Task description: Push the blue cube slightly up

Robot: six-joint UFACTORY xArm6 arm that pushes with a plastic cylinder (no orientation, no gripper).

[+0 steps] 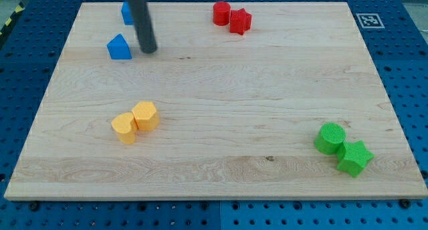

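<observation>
No hand fitted, so no wide, narrow or holding state to report: only a straight dark rod ending in my tip (148, 51), resting on the surface (234, 89). Located just beside the blue house-shaped block (119, 47), at its 3 o'clock, apparently not touching. Located at roughly 5 o'clock of the blue cube (125, 13), which sits near the surface's 12 o'clock edge toward the view's left and is partly hidden behind the rod; shape therefore judged rather than clearly seen. For a clean step: bring my tip to the cube's 6 o'clock face, in the gap between the cube and the house-shaped block, without brushing the latter. Centre on the face to avoid rotation. Push toward 12 o'clock in a short stroke only and stop early, since little surface remains beyond the cube. Farther out: red cylinder (221, 13) touching red star (240, 21) at 12 o'clock; yellow heart (124, 128) and yellow hexagon (146, 116) touching at 7 o'clock; green cylinder (330, 138) and green star (354, 158) touching at 4 o'clock. No containers present.
</observation>
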